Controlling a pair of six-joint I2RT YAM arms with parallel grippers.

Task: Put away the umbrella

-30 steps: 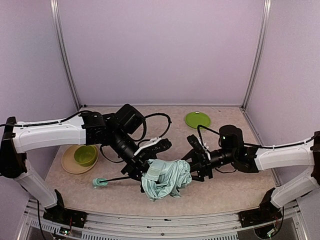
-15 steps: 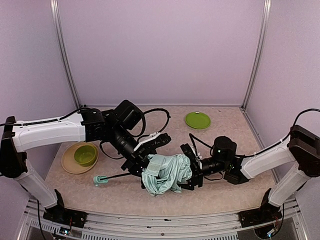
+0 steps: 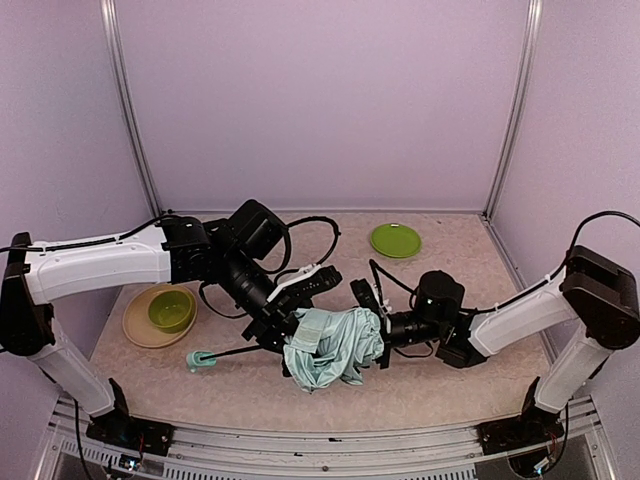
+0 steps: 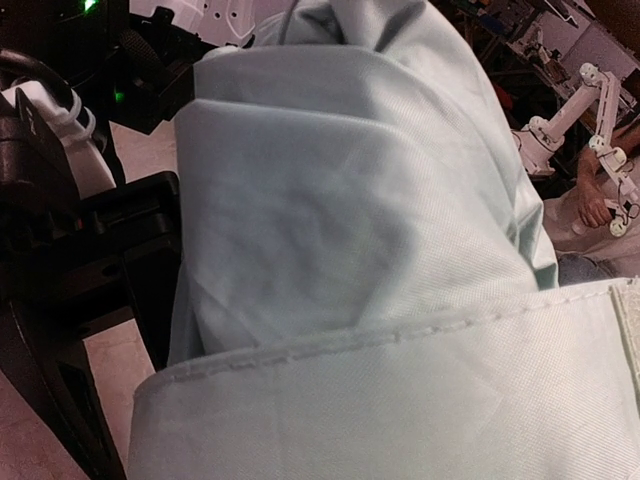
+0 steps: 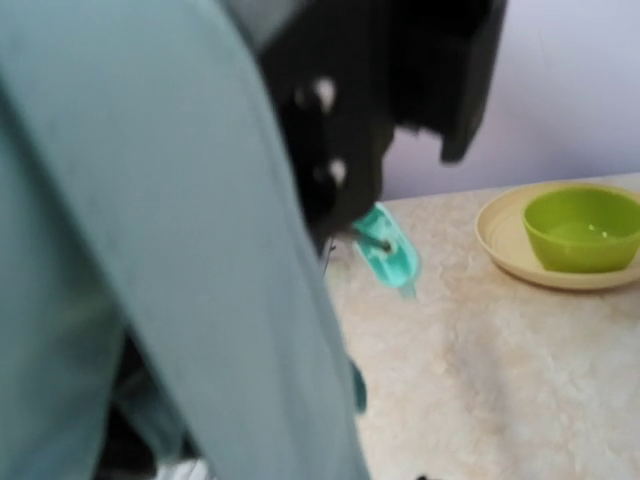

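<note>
Umbrella, overhead view: umbrella point(image 3: 330, 350) near the front middle of the bench point(image 3: 450, 385), between the two arms; mint fabric bunched loose, not yet wrapped.
Shaft and handle, overhead view: thin black shaft point(image 3: 238, 352) runs left from the bunch to the mint handle point(image 3: 200, 361), which sits low over the bench.
Left hand, overhead view: left hand point(image 3: 283, 328) at the bunch's left end, where the shaft enters; judged partly closed on the umbrella, steadying it so the other arm can work the cloth.
Right hand, overhead view: right hand point(image 3: 372, 322) pressed into the bunch's right side; fingertips buried in fabric, so opening and hold cannot be told.
Bystanders, overhead view: green bowl point(image 3: 170, 309) on tan plate point(image 3: 138, 328) at left; green plate point(image 3: 395, 240) at the back; all apart from the umbrella.
Left wrist view: pale fabric fills the frame, stitched hem point(image 4: 400, 340) across the front; one black finger point(image 4: 150, 260) against the cloth's left flank.
Right wrist view: blurred; fabric covers the left half, own fingers hidden; handle, bowl and plate beyond.
</note>
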